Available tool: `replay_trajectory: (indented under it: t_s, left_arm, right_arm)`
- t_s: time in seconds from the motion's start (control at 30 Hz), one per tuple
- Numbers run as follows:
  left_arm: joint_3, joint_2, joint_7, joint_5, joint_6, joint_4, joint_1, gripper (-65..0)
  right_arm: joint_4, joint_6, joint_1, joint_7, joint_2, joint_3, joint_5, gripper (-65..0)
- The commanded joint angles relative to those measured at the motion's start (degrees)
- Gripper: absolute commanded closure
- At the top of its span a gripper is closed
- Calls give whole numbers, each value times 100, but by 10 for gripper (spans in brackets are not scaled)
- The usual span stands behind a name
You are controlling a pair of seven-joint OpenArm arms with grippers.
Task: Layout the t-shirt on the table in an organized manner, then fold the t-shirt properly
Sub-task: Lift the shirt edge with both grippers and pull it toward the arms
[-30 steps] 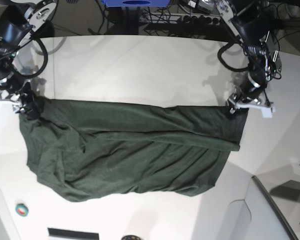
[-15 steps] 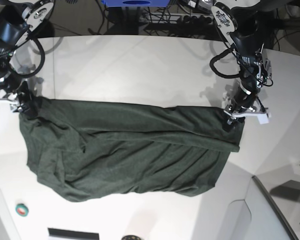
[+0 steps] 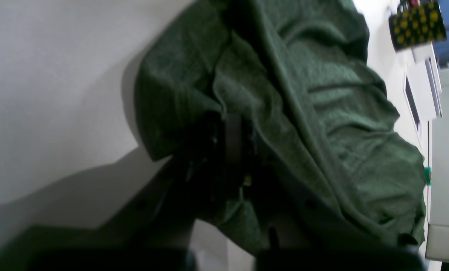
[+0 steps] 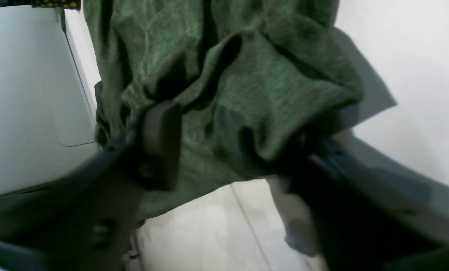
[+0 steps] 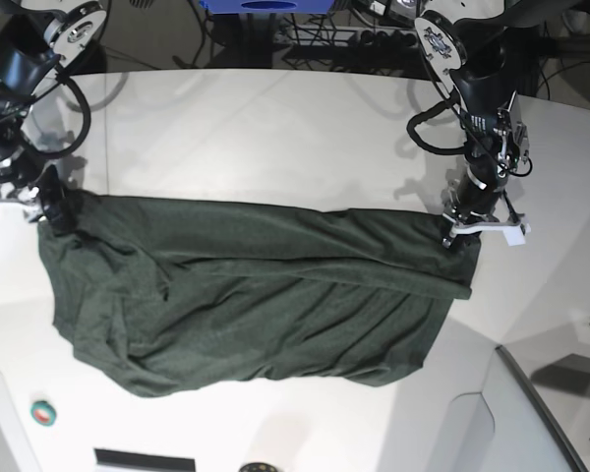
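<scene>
The white table (image 5: 275, 128) is carrying the t-shirt (image 5: 246, 295) spread wide. Left gripper (image 5: 459, 236) is pinching its far corner shut; right gripper (image 5: 54, 211) is straddling the opposite corner, jaws apart, probably for stretching it flat.

In the left wrist view, the fingertips of the left gripper (image 3: 232, 139) are lost in dark shadow under a fold of the wrinkled dark green cotton t-shirt (image 3: 322, 113), and the contact itself cannot be made out. The lower edge of that view is filled by blurred black gripper housing. In the right wrist view, the right gripper (image 4: 232, 150) is smeared by blur, and one of its fingers is covered by bunched cloth. In the base view, a small dark round object (image 5: 257, 467) is cut off by the bottom edge of the glossy white tabletop (image 5: 275, 138), and cannot be identified.
</scene>
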Motion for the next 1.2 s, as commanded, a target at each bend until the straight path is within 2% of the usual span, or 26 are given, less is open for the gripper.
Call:
replay_trajectory:
  t_s: [0.0,0.03,0.07,0.13,0.23,0.53,0.67,0.87,1.03,1.17]
  left_arm:
    - [-7,-30,183,-47,92,11,-1,0]
    - [-7,-47,280,-47,92,29,-1,0]
    - [-7,-65,359,-47,92,46,-1,0]
    - [-7,-74,552,-38,92,275,8,0]
    - [-7,-74,1097,-38,92,908,202,0]
    - [-33,-38,2205,-56,101,2604,676,0]
    - [-42,-21,2794,-64,101,3246,782,0]
    - [-51,-21,3761,-56,136,4011,791,0]
    - [-7,-21,4288,-100,822,4969,773,0]
    - [-7,-21,4640,-100,857,5470,553,0]
  right_arm:
    - [53,18,73,5,88,-12,120,-144]
    - [53,18,82,-12,97,-12,120,-47]
    - [62,18,90,-21,97,-12,120,0]
    - [106,18,90,-21,105,-12,120,-26]
    - [317,18,82,-250,114,-12,120,0]
    - [1644,-26,-33,-1199,53,32,137,-3]
    - [2005,-35,-173,-1393,53,41,146,-3]
    - [2743,-597,-314,-1885,44,50,155,-3]
    - [3323,-975,-288,-2368,44,50,155,-3]
    - [3798,-1283,-103,-2615,0,41,164,-5]
